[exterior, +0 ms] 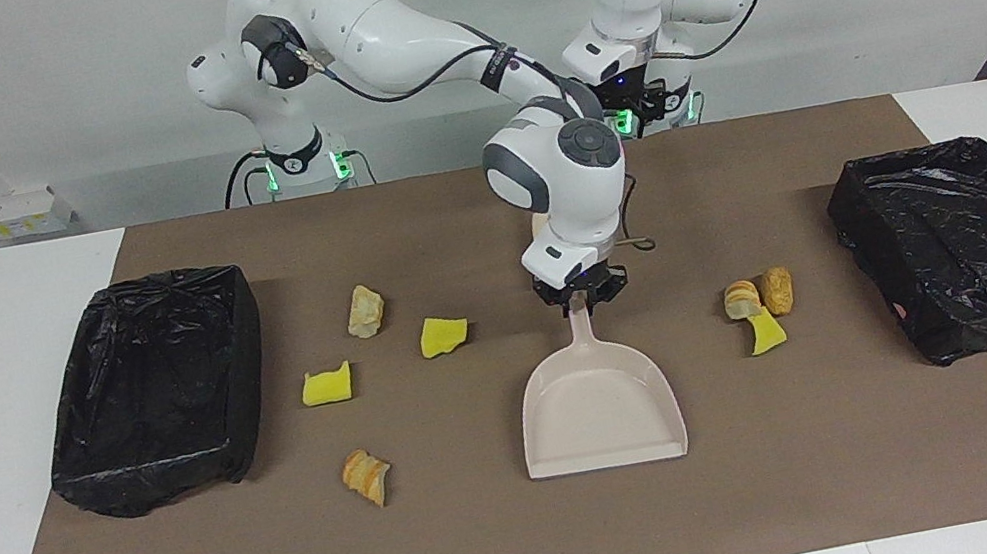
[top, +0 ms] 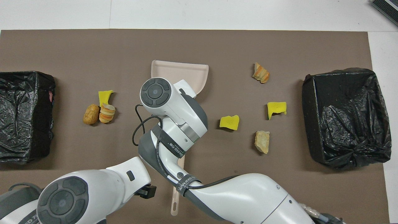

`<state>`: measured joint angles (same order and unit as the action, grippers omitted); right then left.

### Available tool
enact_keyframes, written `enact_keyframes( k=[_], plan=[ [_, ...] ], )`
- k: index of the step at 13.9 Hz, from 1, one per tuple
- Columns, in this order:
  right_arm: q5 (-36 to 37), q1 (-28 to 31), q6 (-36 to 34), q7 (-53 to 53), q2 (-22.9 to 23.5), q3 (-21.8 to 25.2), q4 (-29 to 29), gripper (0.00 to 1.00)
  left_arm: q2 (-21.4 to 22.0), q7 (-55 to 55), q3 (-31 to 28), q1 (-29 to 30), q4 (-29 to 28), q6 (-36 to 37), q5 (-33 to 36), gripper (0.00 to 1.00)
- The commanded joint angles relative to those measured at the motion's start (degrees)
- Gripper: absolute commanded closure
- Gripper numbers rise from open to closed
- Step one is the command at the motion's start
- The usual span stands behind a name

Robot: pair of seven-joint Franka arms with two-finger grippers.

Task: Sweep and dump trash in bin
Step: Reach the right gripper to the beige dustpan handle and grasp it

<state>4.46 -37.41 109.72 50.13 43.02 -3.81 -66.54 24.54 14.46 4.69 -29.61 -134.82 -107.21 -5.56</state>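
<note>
A pale pink dustpan (exterior: 600,405) lies mid-mat with its handle toward the robots. My right gripper (exterior: 581,299) is shut on the handle. In the overhead view the right wrist covers the grip and only the dustpan (top: 180,71) pan and the handle's end show. Trash lies on the mat: a tan lump (exterior: 365,311), two yellow chunks (exterior: 444,335) (exterior: 327,385) and a striped bread piece (exterior: 366,475) toward the right arm's end. A bread piece (exterior: 741,299), a brown lump (exterior: 777,290) and a yellow chunk (exterior: 766,334) lie toward the left arm's end. My left gripper (exterior: 643,117) waits, open and empty, over the mat's edge by the robots.
Two bins lined with black bags stand at the mat's ends, one bin (exterior: 158,387) at the right arm's end and one bin (exterior: 970,244) at the left arm's end.
</note>
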Motion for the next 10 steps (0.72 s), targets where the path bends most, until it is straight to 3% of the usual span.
enact_keyframes(
  k=[1,5,10],
  plan=[
    [1.1,1.0,1.8,0.3,0.2,-0.2,0.7,1.00,1.1,0.8,-1.0,-1.3,-1.4,-1.3,-0.4,0.00],
    [0.2,4.3,1.8,-5.6,-1.5,-0.2,0.7,1.00,0.9,0.7,-1.0,-1.3,-1.3,-2.6,-0.3,0.00],
    [1.0,5.3,0.9,-25.4,-3.9,-0.1,-1.0,1.00,-7.8,3.1,-0.9,-5.9,-0.8,-10.5,-0.3,0.00]
  ],
)
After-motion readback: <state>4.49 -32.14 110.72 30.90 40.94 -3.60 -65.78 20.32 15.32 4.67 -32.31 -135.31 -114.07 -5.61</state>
